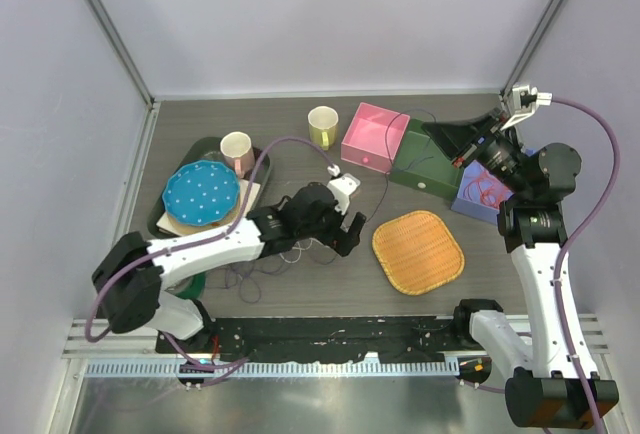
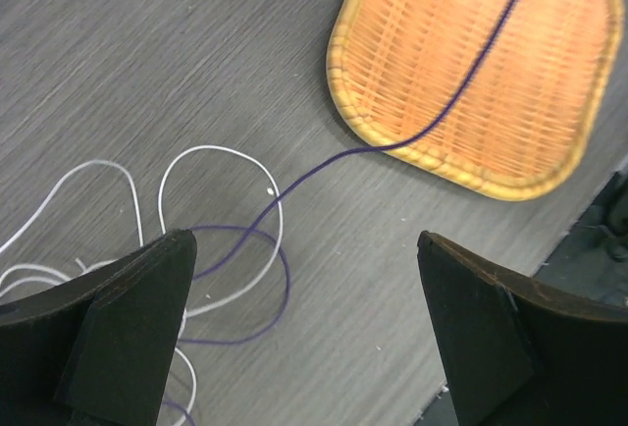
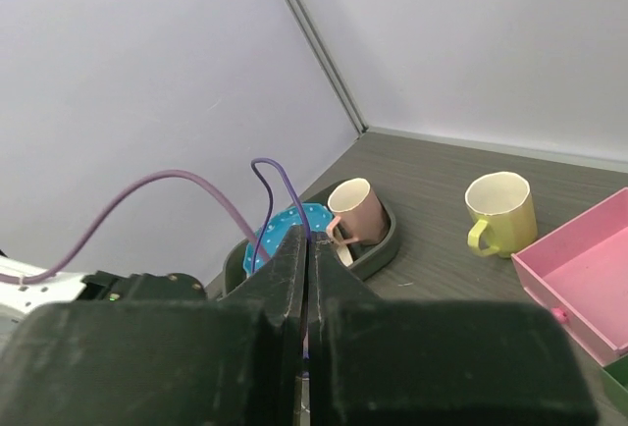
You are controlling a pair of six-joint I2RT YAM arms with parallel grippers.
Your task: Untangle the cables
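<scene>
A thin purple cable (image 2: 461, 82) runs across the woven mat (image 2: 471, 63) and down to loops tangled with white cable (image 2: 211, 156) on the table. The tangle lies below the left arm in the top view (image 1: 262, 272). My left gripper (image 2: 305, 241) is open and empty, hovering well above the table right of those loops; it also shows in the top view (image 1: 348, 222). My right gripper (image 3: 308, 241) is shut on the purple cable (image 3: 278, 173), which loops out above its tips. It is raised over the green box (image 1: 432, 126). Thin red cable (image 1: 484, 188) lies on the blue box.
An orange woven mat (image 1: 418, 251) lies centre right. A pink box (image 1: 372, 137), a green box (image 1: 420, 169) and a blue box (image 1: 470, 199) stand at the back right. A yellow cup (image 1: 322, 126), a pink cup (image 1: 237, 149) and a blue dotted plate (image 1: 200, 194) on a dark tray (image 1: 190, 151) stand at the back left.
</scene>
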